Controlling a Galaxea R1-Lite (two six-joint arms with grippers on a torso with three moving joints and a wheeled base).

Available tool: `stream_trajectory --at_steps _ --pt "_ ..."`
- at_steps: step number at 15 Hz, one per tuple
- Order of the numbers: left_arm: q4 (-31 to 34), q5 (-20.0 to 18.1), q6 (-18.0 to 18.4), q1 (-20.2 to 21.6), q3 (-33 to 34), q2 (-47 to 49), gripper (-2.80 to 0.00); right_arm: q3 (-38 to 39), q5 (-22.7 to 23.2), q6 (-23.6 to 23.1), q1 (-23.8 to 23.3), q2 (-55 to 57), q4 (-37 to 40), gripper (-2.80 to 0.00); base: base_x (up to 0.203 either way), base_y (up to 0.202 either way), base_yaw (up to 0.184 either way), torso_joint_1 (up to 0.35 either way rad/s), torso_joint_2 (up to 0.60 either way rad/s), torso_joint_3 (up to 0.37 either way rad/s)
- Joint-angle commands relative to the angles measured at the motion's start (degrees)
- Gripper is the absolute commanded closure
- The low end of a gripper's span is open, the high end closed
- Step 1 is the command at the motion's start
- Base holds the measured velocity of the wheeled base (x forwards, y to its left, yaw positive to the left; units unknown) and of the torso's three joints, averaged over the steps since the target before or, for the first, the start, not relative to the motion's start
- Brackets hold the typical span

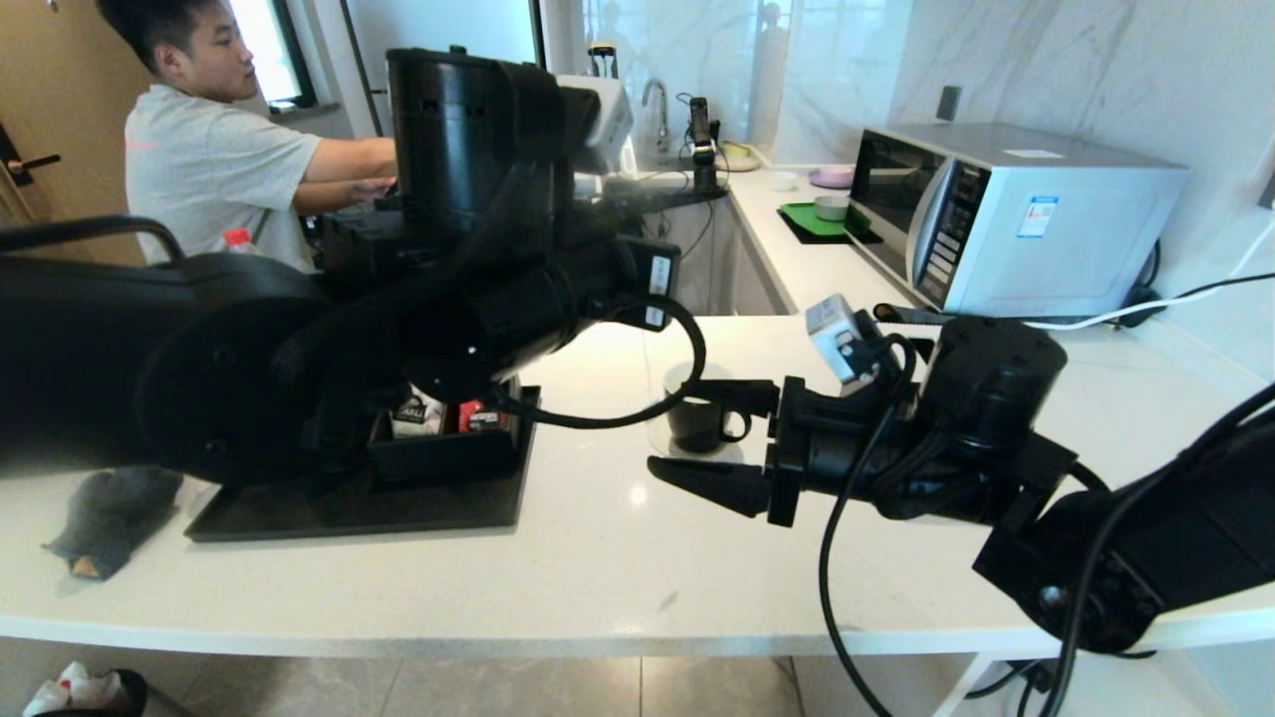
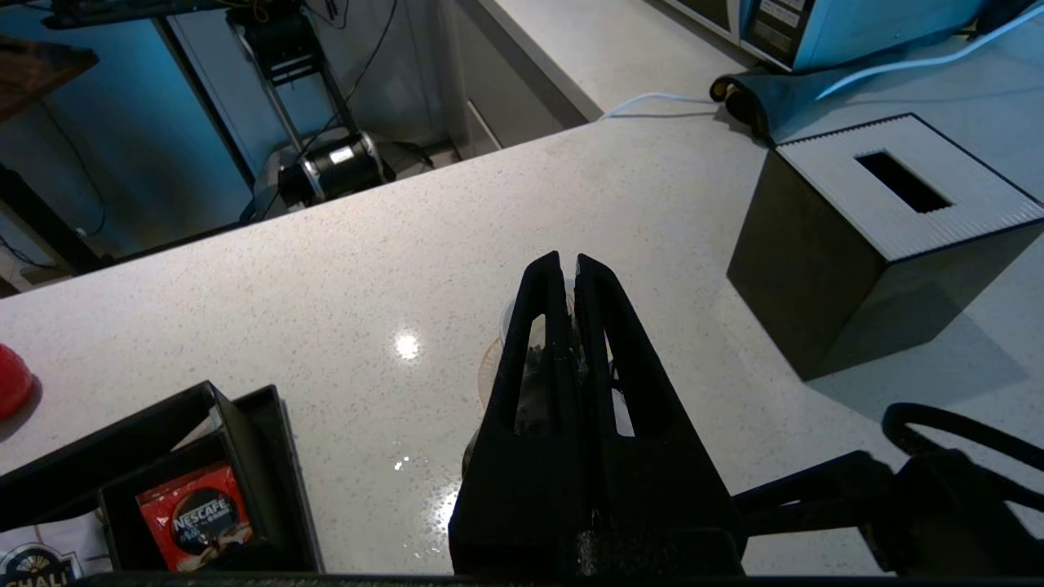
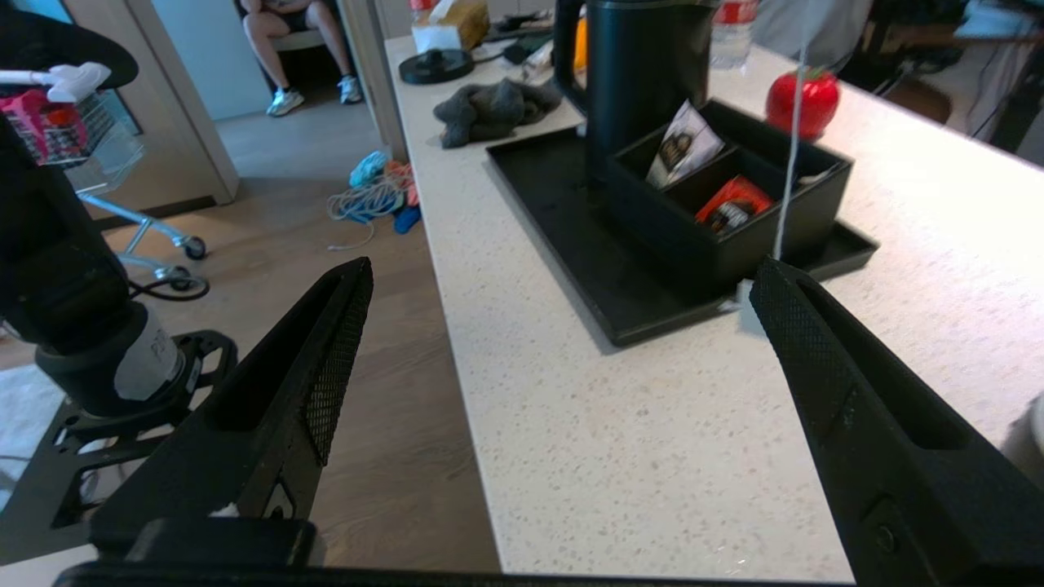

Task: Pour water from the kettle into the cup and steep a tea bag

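Looming closest, the left claw (image 2: 568, 269) hangs above the cup (image 1: 697, 418), clenched on the tea bag (image 2: 538, 375), which shows through its finger slots. On the white table (image 1: 598, 558), the kettle (image 3: 644, 73) stands on a black tray (image 3: 571, 244). Beside the cup, the right claw (image 1: 712, 438) gapes wide, released.

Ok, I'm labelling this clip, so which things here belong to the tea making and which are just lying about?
Part of the job: left gripper, shut on the tea bag over the cup; kettle on the black tray; right gripper, open beside the cup.

Lying about: tissue box, microwave, grey cloth, Nescafe sachet.
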Motion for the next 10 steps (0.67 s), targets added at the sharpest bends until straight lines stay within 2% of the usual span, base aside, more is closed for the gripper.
stream_trajectory --at_steps 1,3,7,10 --pt "-0.55 -0.02 0.11 -0.29 -0.07 0.18 0.0 -0.96 0.24 0.03 1.18 0.67 0.34 -2.8 0.0 0.0 0.0 0.0 0.0 0.0" --pt "-3.14 -0.03 1.23 -0.38 -0.02 0.26 0.0 -3.24 0.24 0.03 1.53 2.35 0.49 -2.8 0.0 0.0 0.0 0.0 0.0 0.0" --pt "-7.08 -0.47 6.82 -0.34 0.27 0.83 0.0 -8.16 0.12 0.03 1.64 4.94 1.49 -2.8 0.0 0.0 0.0 0.0 0.0 0.0" --pt "-9.51 -0.47 8.1 -0.3 0.6 1.51 0.0 -9.58 -0.73 0.12 1.64 5.38 2.01 -2.8 0.0 0.0 0.0 0.0 0.0 0.0"
